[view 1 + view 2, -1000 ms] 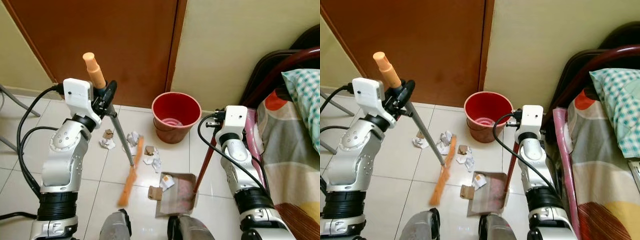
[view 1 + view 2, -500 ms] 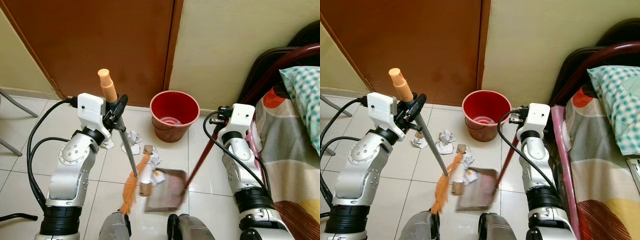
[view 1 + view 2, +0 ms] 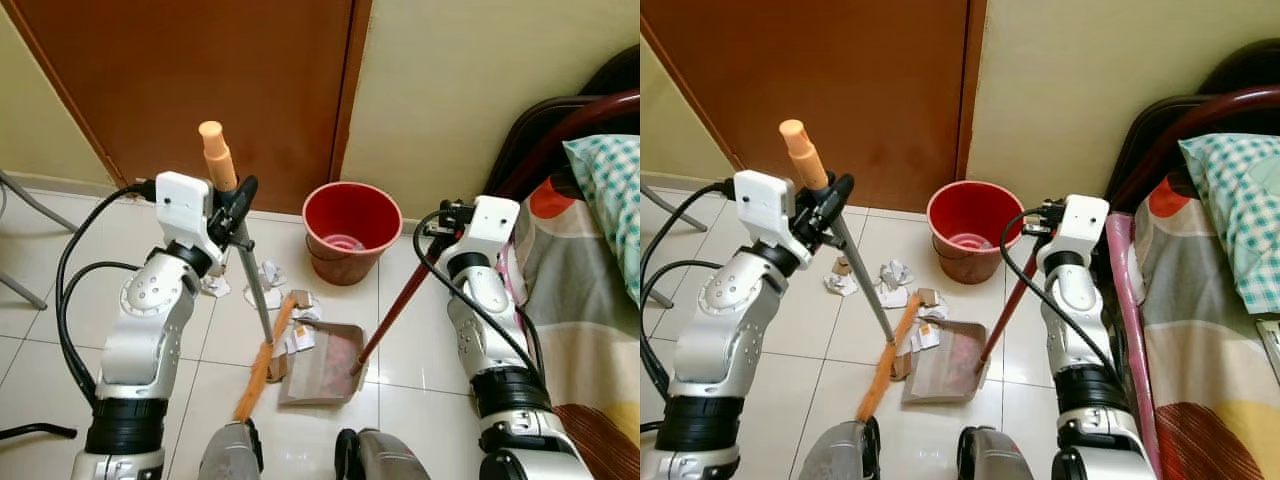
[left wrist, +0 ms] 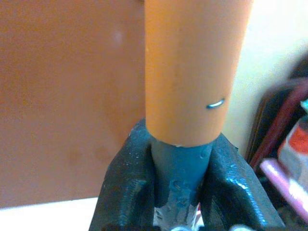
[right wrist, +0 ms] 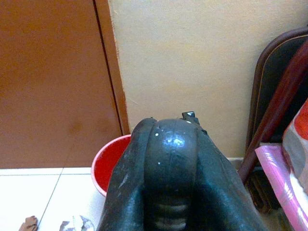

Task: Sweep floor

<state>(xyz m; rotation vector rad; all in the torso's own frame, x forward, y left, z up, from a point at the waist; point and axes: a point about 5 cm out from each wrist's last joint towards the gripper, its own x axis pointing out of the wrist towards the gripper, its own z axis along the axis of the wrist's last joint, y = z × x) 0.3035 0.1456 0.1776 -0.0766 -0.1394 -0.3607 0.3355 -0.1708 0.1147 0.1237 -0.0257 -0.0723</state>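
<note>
My left gripper [image 3: 238, 200] is shut on the grey pole of a broom, just below its orange handle tip [image 3: 212, 150]. In the left wrist view the fingers [image 4: 126, 187] clamp the pole under the orange grip [image 4: 192, 67]. The orange broom head [image 3: 260, 362] rests on the tiles against the left edge of a brown dustpan [image 3: 330, 352]. My right gripper [image 3: 447, 215] is shut on the dustpan's long red handle [image 3: 392, 312]. Crumpled paper scraps [image 3: 270, 274] and cardboard bits [image 3: 298, 298] lie between broom and pan; some lie at the pan's mouth.
A red bucket [image 3: 352, 232] stands by the wall behind the pan, beside a brown door [image 3: 200, 80]. A bed [image 3: 590, 290] with a dark red frame [image 3: 560, 130] is close on the right. A grey chair leg [image 3: 25, 200] is at the far left. My feet [image 3: 235, 455] are just below the pan.
The broom head is in about the same place as before. The dustpan has slid left and farther from my feet, and its red handle leans more.
</note>
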